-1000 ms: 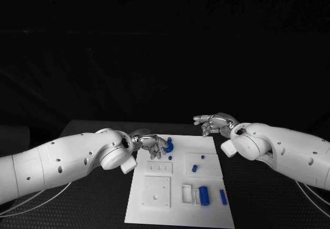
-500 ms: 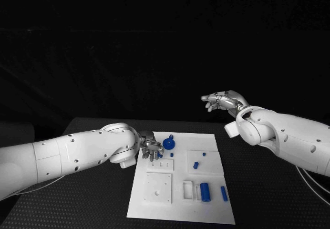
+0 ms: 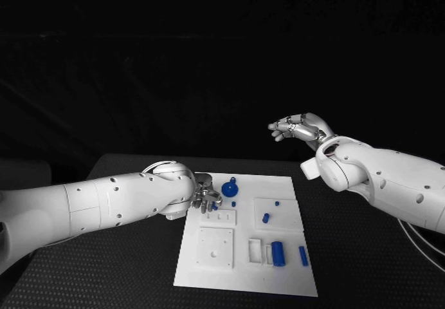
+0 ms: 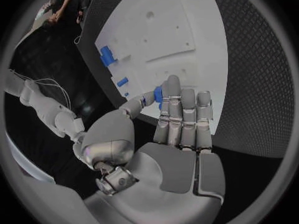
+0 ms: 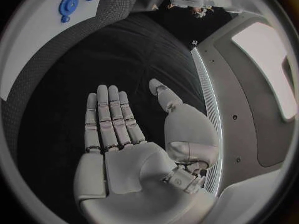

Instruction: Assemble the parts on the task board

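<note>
Left hand (image 3: 206, 197) slid down over task board (image 3: 278, 283) upper-left corner; we saw fingers (image 4: 182, 109) extended, pinching small blue part (image 4: 158, 93). Right hand (image 3: 298, 129) rose slightly, empty, to frame's upper right. Judged: placement imminent. Blue disc (image 3: 230, 189) lay just beside; board's right side held several blue parts.

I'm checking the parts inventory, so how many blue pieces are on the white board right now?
6 visible: a round blue disc and small blue peg by the left hand, two small pegs mid-board, a large blue cylinder and slim blue bar nearest. The hand may hide more.
</note>
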`<state>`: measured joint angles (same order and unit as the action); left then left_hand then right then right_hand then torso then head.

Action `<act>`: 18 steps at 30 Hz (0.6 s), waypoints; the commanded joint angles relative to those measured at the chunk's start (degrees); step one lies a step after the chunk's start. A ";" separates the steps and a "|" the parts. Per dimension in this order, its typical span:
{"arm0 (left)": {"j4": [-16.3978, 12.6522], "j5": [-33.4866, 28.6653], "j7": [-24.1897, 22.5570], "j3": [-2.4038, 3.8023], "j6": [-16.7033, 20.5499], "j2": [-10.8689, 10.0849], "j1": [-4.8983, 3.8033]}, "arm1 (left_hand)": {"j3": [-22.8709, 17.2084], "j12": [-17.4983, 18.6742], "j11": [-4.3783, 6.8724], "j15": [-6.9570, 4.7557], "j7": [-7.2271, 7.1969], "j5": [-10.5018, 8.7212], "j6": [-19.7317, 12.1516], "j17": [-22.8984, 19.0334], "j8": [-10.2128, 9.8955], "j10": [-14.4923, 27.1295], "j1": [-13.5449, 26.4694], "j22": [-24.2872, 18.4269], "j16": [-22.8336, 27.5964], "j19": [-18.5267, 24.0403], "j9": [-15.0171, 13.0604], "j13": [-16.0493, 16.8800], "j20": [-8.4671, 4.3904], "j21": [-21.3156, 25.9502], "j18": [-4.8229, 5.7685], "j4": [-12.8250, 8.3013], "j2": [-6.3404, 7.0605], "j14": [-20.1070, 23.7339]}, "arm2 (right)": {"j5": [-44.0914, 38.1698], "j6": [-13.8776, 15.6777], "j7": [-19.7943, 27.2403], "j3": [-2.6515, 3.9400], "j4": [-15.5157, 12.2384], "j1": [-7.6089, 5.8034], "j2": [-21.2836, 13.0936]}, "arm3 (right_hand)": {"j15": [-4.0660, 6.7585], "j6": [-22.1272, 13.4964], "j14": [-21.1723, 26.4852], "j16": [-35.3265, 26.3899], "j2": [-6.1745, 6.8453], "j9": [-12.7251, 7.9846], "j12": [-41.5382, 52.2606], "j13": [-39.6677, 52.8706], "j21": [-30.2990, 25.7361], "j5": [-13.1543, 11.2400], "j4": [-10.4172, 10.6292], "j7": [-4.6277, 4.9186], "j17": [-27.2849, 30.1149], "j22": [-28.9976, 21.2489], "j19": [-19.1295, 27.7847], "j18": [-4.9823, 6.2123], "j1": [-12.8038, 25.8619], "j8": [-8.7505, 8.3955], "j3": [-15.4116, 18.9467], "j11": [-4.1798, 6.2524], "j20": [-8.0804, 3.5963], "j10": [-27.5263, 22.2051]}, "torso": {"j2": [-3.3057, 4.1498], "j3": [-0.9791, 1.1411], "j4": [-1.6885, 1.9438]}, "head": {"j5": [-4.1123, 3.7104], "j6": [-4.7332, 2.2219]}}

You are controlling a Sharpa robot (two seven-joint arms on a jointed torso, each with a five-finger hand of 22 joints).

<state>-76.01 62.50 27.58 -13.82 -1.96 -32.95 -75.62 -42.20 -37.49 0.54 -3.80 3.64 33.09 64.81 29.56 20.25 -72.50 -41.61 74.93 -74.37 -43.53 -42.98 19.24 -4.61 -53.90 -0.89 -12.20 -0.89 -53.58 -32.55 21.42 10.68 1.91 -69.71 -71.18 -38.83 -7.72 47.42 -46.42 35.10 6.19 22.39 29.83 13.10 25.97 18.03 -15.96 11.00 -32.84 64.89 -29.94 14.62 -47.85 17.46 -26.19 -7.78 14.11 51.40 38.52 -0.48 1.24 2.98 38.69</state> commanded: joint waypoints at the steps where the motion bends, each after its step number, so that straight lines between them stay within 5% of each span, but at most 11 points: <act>1: 0.45 1.55 0.35 0.08 -1.12 0.64 0.38 | -6.82 -0.23 1.91 -0.37 -1.69 -0.05 2.00 -0.06 0.11 -1.99 -0.63 0.43 -0.37 -0.48 -0.08 0.09 -4.91 -0.16 -0.99 -4.38 -0.20 -0.40 | -3.05 0.03 1.25 0.05 -0.16 -0.03 0.37 | -0.61 -0.13 0.53 -1.14 -0.02 -0.24 -1.59 -2.11 -0.56 -0.17 0.09 0.34 1.53 0.01 0.98 -1.17 -0.90 0.28 -0.47 -0.56 0.13 0.26 | 0.05 -0.08 0.00 | 0.03 0.22; 18: 2.27 3.05 -0.44 0.10 -0.15 2.67 2.73 | -6.99 -0.19 1.88 -0.37 -1.66 -0.21 1.90 -0.14 0.05 -1.92 -0.51 0.41 -0.32 -0.62 -0.24 0.12 -4.93 -0.09 -0.96 -4.38 -0.34 -0.38 | -5.02 -0.02 1.07 0.05 -0.98 -0.04 1.09 | -0.65 0.71 -2.44 -5.29 -0.53 -0.73 -8.73 -8.67 -1.39 -0.62 0.40 0.04 7.75 0.64 1.07 -0.60 -1.66 1.06 -1.65 -0.48 0.72 5.52 | -0.01 -0.06 0.00 | -0.10 0.81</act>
<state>-73.77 64.45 27.64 -13.74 -2.17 -30.53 -73.03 -42.24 -37.49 0.91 -3.95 3.25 32.48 65.21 29.51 20.13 -73.10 -41.62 74.91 -74.37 -43.74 -43.16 19.29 -4.82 -53.90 -0.89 -12.16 -0.90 -54.04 -36.46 21.43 11.06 1.93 -70.54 -71.20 -37.76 -8.50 48.00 -48.53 30.11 5.65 21.70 21.29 4.45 24.83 17.70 -15.57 11.06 -25.13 65.48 -28.86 13.75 -48.83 18.25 -27.38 -8.29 14.64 56.64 38.53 -0.56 1.24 2.87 39.44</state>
